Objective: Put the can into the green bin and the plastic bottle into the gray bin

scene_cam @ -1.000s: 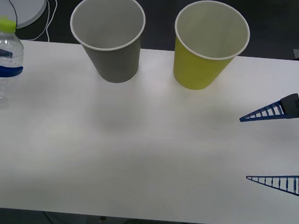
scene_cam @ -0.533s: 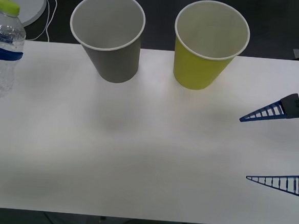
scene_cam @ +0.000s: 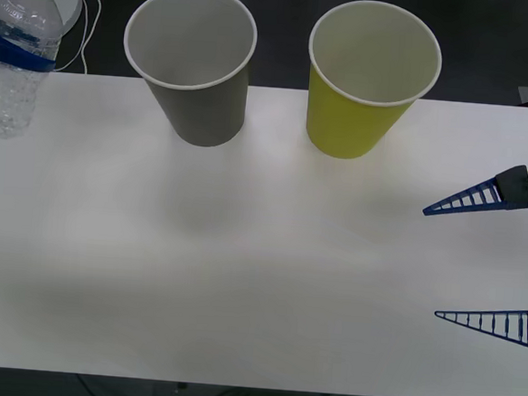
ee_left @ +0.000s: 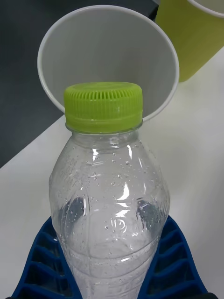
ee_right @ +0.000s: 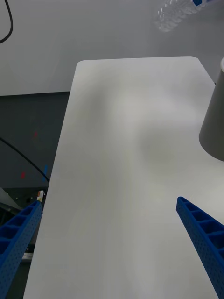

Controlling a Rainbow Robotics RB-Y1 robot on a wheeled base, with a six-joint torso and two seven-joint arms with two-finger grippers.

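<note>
Right now I see the white surface (scene_cam: pixel 258 279) spread across the front view, with the two bins standing upright side by side near its far edge. The gray bin (scene_cam: pixel 194 62) is on the left of the pair and the green bin (scene_cam: pixel 367 78) on the right, with a gap between them; both mouths face up and I see nothing inside either.

My right claw (scene_cam: pixel 477 263) sits at the right edge of the surface, its two blue ribbed fingers spread wide with nothing between them, well apart from both bins.

Over at the far left corner, the plastic bottle (scene_cam: pixel 16 49) is tilted, its lime-green cap pointing up and slightly right, with a blue band of finger across its upper body. From the left wrist view, my left claw (ee_left: pixel 109 261) is closed around the bottle's body, blue ribbed fingers (ee_left: pixel 44 261) pressing on both sides. Past the cap in that view lies the open mouth of the gray bin, with the green bin beside it.
</note>
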